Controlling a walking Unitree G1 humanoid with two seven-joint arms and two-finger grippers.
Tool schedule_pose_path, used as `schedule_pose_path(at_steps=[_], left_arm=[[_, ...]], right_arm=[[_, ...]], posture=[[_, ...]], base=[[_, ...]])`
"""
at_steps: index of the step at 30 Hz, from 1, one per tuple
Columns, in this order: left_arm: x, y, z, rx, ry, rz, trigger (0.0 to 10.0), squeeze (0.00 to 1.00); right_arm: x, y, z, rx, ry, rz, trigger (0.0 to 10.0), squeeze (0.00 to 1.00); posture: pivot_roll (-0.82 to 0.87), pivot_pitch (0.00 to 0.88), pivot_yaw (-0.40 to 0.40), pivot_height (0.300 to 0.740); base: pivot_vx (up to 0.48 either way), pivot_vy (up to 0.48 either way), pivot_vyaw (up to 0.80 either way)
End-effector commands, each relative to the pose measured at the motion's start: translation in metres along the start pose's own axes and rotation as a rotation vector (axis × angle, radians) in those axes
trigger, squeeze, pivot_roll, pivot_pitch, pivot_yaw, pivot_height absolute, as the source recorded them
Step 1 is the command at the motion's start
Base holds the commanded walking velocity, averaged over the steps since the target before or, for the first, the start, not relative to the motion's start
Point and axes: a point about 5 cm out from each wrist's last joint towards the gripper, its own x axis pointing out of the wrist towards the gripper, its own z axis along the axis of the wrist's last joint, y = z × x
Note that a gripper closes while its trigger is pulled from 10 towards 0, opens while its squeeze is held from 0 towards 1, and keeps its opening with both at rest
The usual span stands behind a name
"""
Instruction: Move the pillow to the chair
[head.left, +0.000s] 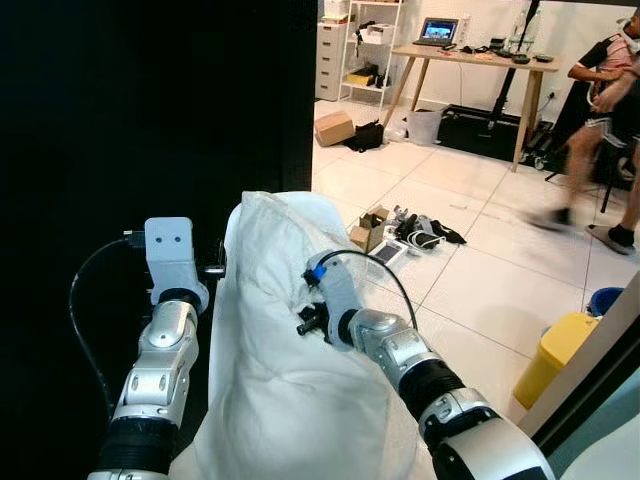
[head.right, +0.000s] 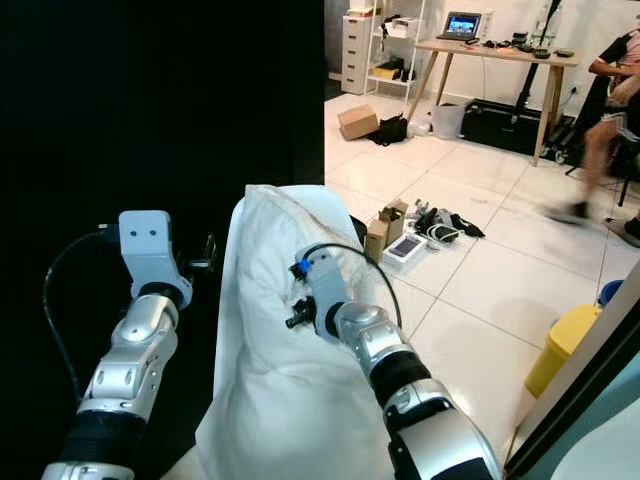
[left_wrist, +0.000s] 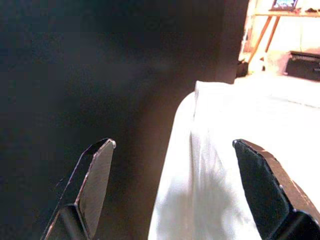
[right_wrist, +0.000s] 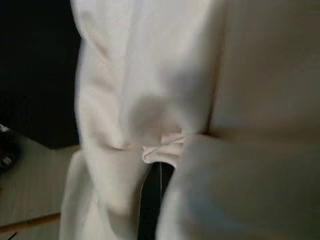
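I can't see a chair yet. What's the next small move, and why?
Probably close the left gripper before walking: its fingers stand open beside the soft white fabric pillow, while the right gripper presses into the fabric; the black wall stands close on the left.

Tight on the left, open floor far right.

Big black wall (head.left: 150, 110) blocks whole left side and stands just beside the pillow (head.left: 280, 340), which fills the middle between both arms. Left gripper (left_wrist: 172, 150) has its fingers spread wide at the pillow's left edge, dark wall close by, little room there. Right gripper (head.left: 305, 300) is pressed into pillow cloth; fingers hidden. Near right: yellow bin (head.left: 555, 360) and a slanted pale panel (head.left: 590, 350) narrow the way. Mid floor: clutter of small boxes and cables (head.left: 400, 230). Far: box (head.left: 334, 127), wooden table (head.left: 470, 70), shelf unit (head.left: 365, 50), person (head.left: 600, 120) walking at far right. Tiles (head.left: 480, 270) between are free.
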Motion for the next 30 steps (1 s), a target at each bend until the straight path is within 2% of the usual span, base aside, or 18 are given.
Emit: schedule_pose_path(at_steps=[1,5,6,8,10,17,18,21,22,23,24,26,27,29,30], left_arm=[[-0.003,0.001,-0.003,0.012,0.013,0.003,10.0,0.0],[-0.003,0.001,-0.003,0.019,0.015,-0.002,10.0,0.0],[-0.004,-0.001,-0.004,0.024,0.02,-0.009,10.0,0.0],[-0.004,-0.001,-0.004,0.024,0.02,-0.009,10.0,0.0],[-0.003,-0.004,-0.005,0.023,0.028,-0.029,10.0,0.0],[-0.004,-0.011,-0.009,-0.014,0.067,-0.09,10.0,0.0],[-0.006,-0.016,-0.015,-0.033,0.114,-0.13,10.0,0.0],[-0.022,-0.029,-0.052,-0.002,0.364,-0.319,10.0,0.0],[-0.022,-0.029,-0.052,-0.002,0.364,-0.319,10.0,0.0],[-0.029,-0.03,-0.063,0.035,0.435,-0.379,10.0,0.0],[-0.029,-0.03,-0.063,0.035,0.435,-0.379,10.0,0.0],[-0.041,-0.027,-0.078,0.078,0.537,-0.443,10.0,0.0],[-0.041,-0.027,-0.078,0.078,0.537,-0.443,10.0,0.0],[-0.054,-0.02,-0.091,0.093,0.643,-0.509,10.0,0.0],[-0.054,-0.02,-0.091,0.093,0.643,-0.509,10.0,0.0]], right_arm=[[0.0,-0.002,-0.016,0.0,0.084,-0.04,10.0,0.0],[0.0,-0.005,-0.026,-0.007,0.122,-0.069,10.0,0.0],[0.0,-0.003,-0.039,0.024,0.161,-0.074,10.0,0.0],[0.0,-0.003,-0.039,0.024,0.161,-0.074,10.0,0.0],[-0.003,-0.006,-0.058,0.053,0.22,-0.117,10.0,0.0],[-0.005,-0.01,-0.068,0.074,0.251,-0.149,10.0,0.0],[-0.006,-0.011,-0.07,0.081,0.258,-0.155,10.0,0.0],[-0.008,-0.014,-0.072,0.095,0.265,-0.162,10.0,0.0],[-0.008,-0.014,-0.072,0.095,0.265,-0.162,10.0,0.0],[-0.008,-0.014,-0.071,0.101,0.261,-0.162,10.0,0.0],[-0.008,-0.014,-0.071,0.101,0.261,-0.162,10.0,0.0],[-0.007,-0.015,-0.07,0.113,0.248,-0.161,10.0,0.0],[-0.007,-0.015,-0.07,0.113,0.248,-0.161,10.0,0.0],[-0.007,-0.015,-0.068,0.119,0.234,-0.154,10.0,0.0],[-0.007,-0.015,-0.068,0.119,0.234,-0.154,10.0,0.0]], posture=[[-0.13,0.002,-0.028,0.685],[-0.13,0.002,-0.028,0.67],[-0.13,0.005,-0.027,0.66],[-0.13,0.005,-0.027,0.66],[-0.13,0.003,-0.027,0.645],[-0.13,0.003,-0.024,0.636],[-0.13,0.003,-0.023,0.636],[-0.13,0.002,-0.019,0.621],[-0.13,0.002,-0.019,0.621],[-0.13,0.002,-0.019,0.616],[-0.13,0.002,-0.019,0.616],[-0.13,0.002,-0.018,0.606],[-0.13,0.002,-0.018,0.606],[-0.13,0.0,-0.019,0.596],[-0.13,0.0,-0.019,0.596]], base=[[0.0,0.0,0.0],[0.0,0.0,0.0],[0.0,0.0,0.0],[0.0,0.0,0.0],[0.0,0.0,0.0],[0.0,0.0,0.0],[0.0,0.0,0.0],[0.0,0.0,0.0],[0.0,0.0,0.0],[0.0,0.0,0.0],[0.0,0.0,0.0],[0.0,0.0,0.0],[0.0,0.0,0.0],[0.0,0.0,0.0],[0.0,0.0,0.0]])
